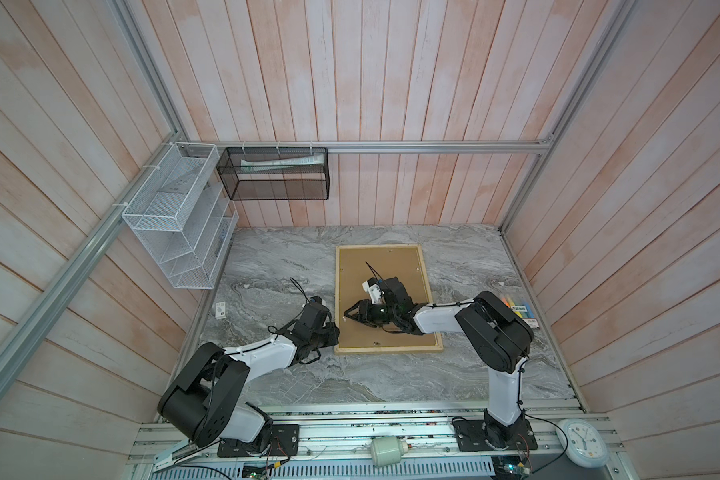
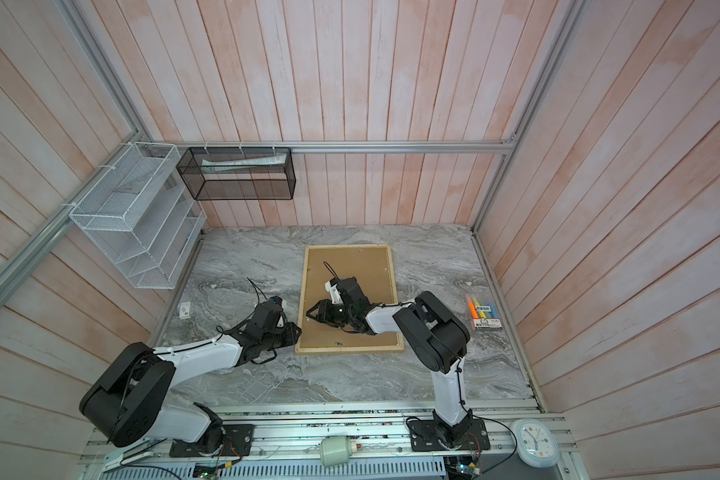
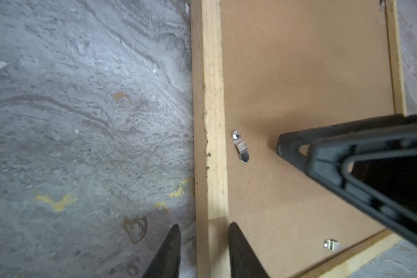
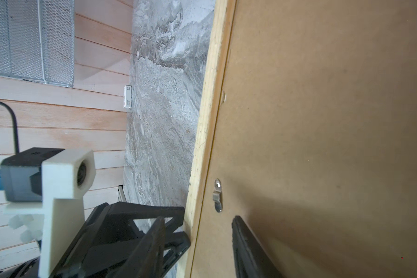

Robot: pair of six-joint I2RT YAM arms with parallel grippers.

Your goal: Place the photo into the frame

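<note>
The frame lies face down on the marble table, brown fibreboard back up, with pale wood rails around it. The photo is out of view. My left gripper stands open astride the frame's left rail. Its inner finger is at the rail's inner edge and its outer finger is a little off the rail. My right gripper hovers open over the back, just short of a small metal clip. It holds nothing.
A pack of coloured markers lies right of the frame. A small white box lies at the left. A white wire rack and a black mesh basket hang on the walls. A clock sits at the front right.
</note>
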